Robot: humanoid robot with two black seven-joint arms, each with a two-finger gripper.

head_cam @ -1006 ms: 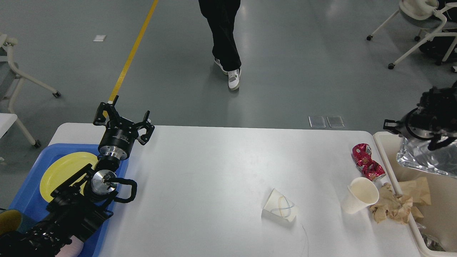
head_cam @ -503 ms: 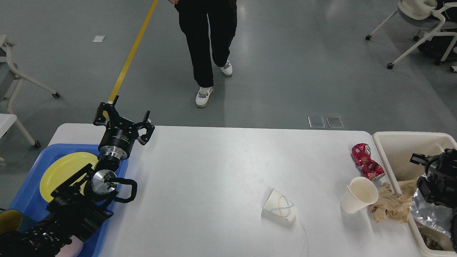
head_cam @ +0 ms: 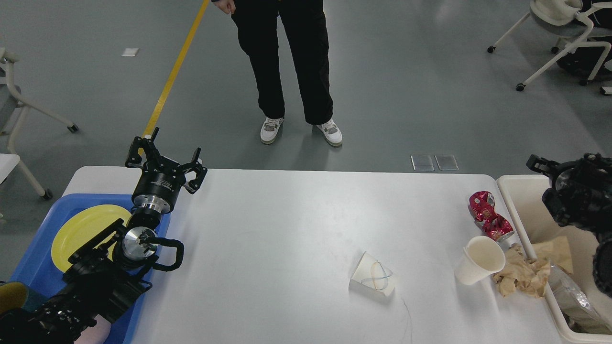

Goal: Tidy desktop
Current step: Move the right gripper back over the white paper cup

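The white desktop (head_cam: 287,229) carries loose litter at its right end: a crumpled red wrapper (head_cam: 490,217), a tilted white paper cup (head_cam: 480,260), a wad of brown paper (head_cam: 519,277) leaning over the bin's rim, and a flattened white paper cup (head_cam: 373,279) nearer the middle. My left gripper (head_cam: 166,160) stands open and empty above the table's far left edge, beside the blue tray. Over the cream bin hangs my right gripper (head_cam: 550,177), dark, with nothing seen in it; its fingers cannot be told apart.
The cream bin (head_cam: 514,191) at the right edge holds a silver foil bag (head_cam: 571,296) and brown paper. A blue tray (head_cam: 33,253) with a yellow plate (head_cam: 79,229) sits at the left. A person (head_cam: 291,71) stands just beyond the far edge. Wheeled chairs (head_cam: 559,43) stand behind.
The silver foil bag left my right gripper and now lies in the bin; that gripper dipped, then rose. The person walked up to the table's far side. My left arm stayed still.
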